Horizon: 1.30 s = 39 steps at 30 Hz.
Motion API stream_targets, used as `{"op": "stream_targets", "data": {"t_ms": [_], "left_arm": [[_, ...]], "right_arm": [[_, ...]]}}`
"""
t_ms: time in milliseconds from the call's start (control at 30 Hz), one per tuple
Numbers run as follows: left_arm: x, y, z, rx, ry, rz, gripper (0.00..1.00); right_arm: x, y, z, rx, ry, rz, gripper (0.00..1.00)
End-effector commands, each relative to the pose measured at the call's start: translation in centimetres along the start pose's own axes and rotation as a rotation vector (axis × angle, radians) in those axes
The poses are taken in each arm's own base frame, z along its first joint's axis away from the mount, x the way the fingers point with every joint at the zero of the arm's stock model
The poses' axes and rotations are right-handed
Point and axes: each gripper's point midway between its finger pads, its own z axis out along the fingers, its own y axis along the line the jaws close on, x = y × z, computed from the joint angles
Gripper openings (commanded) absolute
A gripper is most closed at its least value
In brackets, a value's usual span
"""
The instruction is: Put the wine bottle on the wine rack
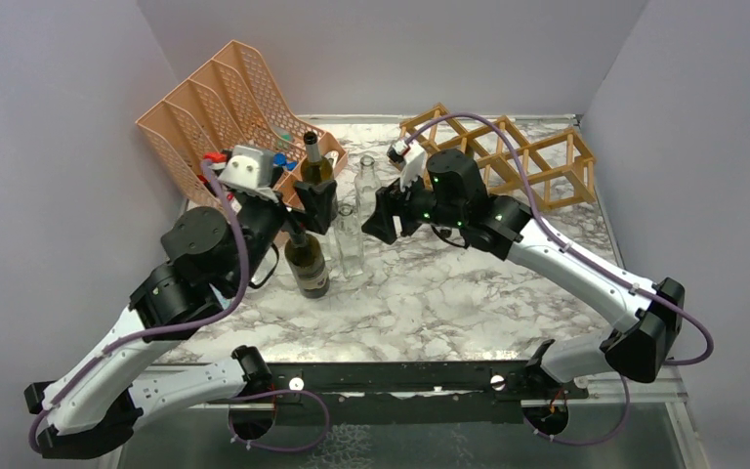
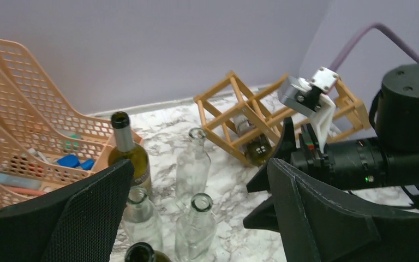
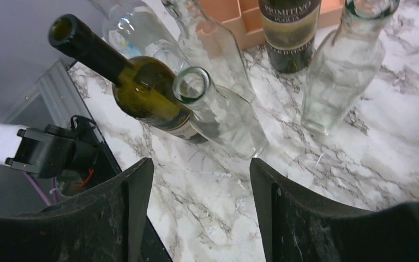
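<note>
Left tool (image 1: pixel 314 208) wide, empty, over the dark wine bottle (image 1: pixel 307 262). Right tool (image 1: pixel 378 217) wide, empty, facing a clear bottle (image 1: pixel 350 239). Bottles crowded: any nudge could topple glass. Wine rack (image 1: pixel 532 156) sits at far-right corner.

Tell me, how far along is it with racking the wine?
Done: one dark bottle lies in the wine rack. In hand: nothing; left gripper and right gripper are both open. Left: the front wine bottle and the back wine bottle stand unracked.
</note>
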Motion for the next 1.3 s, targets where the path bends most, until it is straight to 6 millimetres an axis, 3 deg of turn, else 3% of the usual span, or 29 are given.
{"op": "stream_targets", "data": {"t_ms": [0,167,333,600,733,1033,1133,1267], "left_arm": [[-3.1,3.2,-1.6,-0.129,-0.121,-0.01,0.99],[-5.5,5.0,-3.5,-0.177,-0.218,-0.036,0.99],[-6.7,5.9,-4.6,-0.193,-0.263,-0.047,0.99],[-6.7,6.4,-5.3,-0.2,-0.268,-0.06,0.99],[-6.4,6.5,-5.3,-0.204,-0.263,-0.057,0.99],[-6.1,6.7,-5.3,-0.214,-0.254,-0.044,0.99],[-5.9,6.7,-5.3,-0.215,-0.251,-0.043,0.99],[-5.8,6.6,-5.4,-0.208,-0.252,-0.046,0.99]], "right_arm": [[-4.2,2.8,-0.2,-0.033,-0.129,-0.089,0.67],[-5.0,6.2,1.0,-0.086,-0.168,-0.123,0.61],[-5.9,8.2,3.7,-0.102,-0.187,-0.137,0.6],[-5.7,10.7,8.5,-0.146,-0.157,-0.175,0.55],[-5.3,11.8,9.8,-0.175,-0.149,-0.195,0.54],[-4.6,12.1,11.7,-0.18,-0.141,-0.226,0.53],[-4.5,12.3,11.9,-0.193,-0.146,-0.255,0.43],[-4.1,12.6,11.4,-0.208,-0.156,-0.311,0.22]]}}
